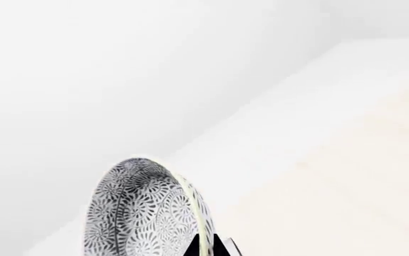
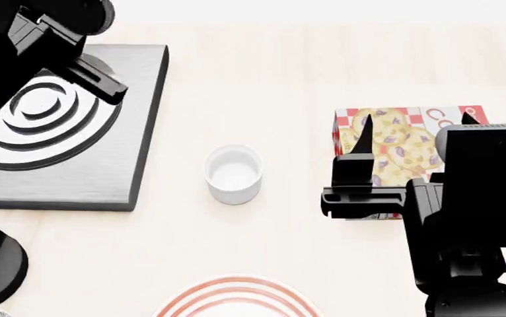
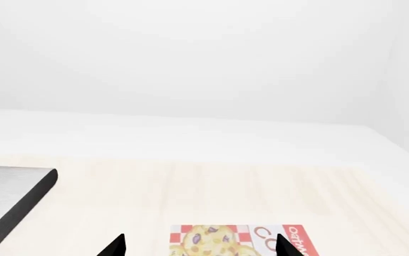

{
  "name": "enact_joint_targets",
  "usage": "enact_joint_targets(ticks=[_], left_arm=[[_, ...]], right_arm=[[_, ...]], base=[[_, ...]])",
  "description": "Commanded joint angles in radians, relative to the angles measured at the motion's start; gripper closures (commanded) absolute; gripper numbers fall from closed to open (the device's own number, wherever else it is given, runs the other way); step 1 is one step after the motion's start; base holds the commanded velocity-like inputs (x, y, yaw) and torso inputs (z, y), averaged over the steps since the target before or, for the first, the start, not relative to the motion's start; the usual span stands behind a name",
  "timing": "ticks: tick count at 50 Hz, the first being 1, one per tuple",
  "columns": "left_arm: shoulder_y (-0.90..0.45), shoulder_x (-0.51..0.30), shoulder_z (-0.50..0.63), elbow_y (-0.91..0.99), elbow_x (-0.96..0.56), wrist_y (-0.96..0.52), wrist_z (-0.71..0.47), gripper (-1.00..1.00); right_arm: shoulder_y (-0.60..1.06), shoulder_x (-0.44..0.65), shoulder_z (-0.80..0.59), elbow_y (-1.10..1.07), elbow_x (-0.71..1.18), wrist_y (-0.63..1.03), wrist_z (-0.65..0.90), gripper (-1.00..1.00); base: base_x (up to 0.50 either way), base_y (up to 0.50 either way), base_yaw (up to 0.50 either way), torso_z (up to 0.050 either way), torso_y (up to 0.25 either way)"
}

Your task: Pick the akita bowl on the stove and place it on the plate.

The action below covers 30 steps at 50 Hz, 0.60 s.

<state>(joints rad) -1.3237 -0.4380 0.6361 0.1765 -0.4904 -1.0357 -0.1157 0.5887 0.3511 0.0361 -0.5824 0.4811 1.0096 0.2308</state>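
Left wrist view: the akita bowl (image 1: 144,210) sits tipped on edge right at the left gripper (image 1: 212,248), which looks clamped on its rim, lifted off the table (image 1: 319,176).

Head view: the stove (image 2: 103,152) burner's bare, so the pick looks done. The plate (image 2: 235,300) waits at the near edge, past the white cup (image 2: 232,174).

Right wrist view: the right gripper (image 3: 201,246) is spread, idle over the cookie box (image 3: 236,240).
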Motion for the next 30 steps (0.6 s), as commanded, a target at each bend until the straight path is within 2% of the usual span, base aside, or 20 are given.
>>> enact_joint_targets(ticks=[1,17,30], left_arm=[[-0.041,-0.104,0.158,0.183,0.054,0.005,0.088,1.00],[-0.083,-0.217,0.330,0.303,0.157,0.085,0.172,1.00],[-0.099,-0.260,0.387,0.424,0.158,0.097,0.231,1.00]], right_arm=[[0.003,0.003,0.002,-0.008,0.009,0.010,0.006,-1.00],[-0.001,0.006,-0.004,0.002,0.008,-0.006,0.007,-1.00],[-0.004,0.008,-0.006,0.000,0.012,-0.008,0.012,-1.00]], base=[[0.00,0.00,0.00,0.000,0.000],[0.00,0.00,0.00,0.000,0.001],[0.00,0.00,0.00,0.000,0.000]])
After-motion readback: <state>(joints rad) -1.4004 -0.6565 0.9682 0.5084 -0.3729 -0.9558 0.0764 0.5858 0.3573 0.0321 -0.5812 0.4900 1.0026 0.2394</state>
